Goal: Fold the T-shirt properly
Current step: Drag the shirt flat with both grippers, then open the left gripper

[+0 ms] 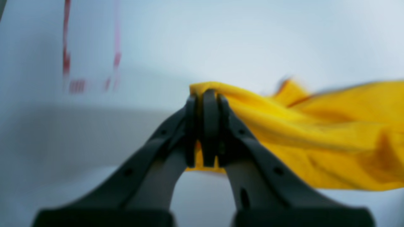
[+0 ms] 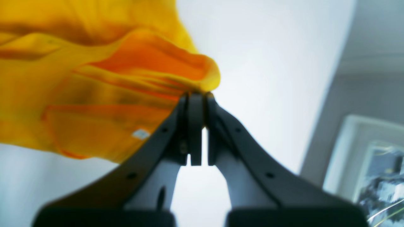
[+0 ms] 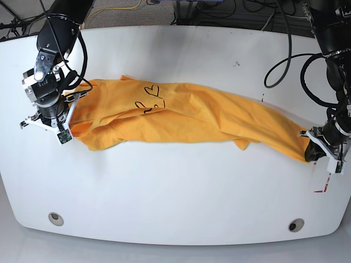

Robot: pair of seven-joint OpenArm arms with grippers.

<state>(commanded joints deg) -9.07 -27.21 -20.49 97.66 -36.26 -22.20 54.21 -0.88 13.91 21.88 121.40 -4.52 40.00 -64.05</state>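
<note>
The orange-yellow T-shirt (image 3: 181,115) is stretched in a long bunched band across the white table (image 3: 164,186), with part of the black print and a heart outline (image 3: 152,90) showing left of centre. My left gripper (image 3: 312,152) is shut on the shirt's right end; in the left wrist view the fingers (image 1: 206,126) pinch a fold of the cloth (image 1: 315,132). My right gripper (image 3: 68,112) is shut on the shirt's left end; in the right wrist view the gripper (image 2: 195,97) clamps the cloth (image 2: 94,78) lifted off the table.
Red tape marks (image 3: 323,186) lie by the table's right edge, also shown in the left wrist view (image 1: 77,85). Two round holes (image 3: 55,218) sit near the front edge. Cables run behind the table's far edge (image 3: 109,11).
</note>
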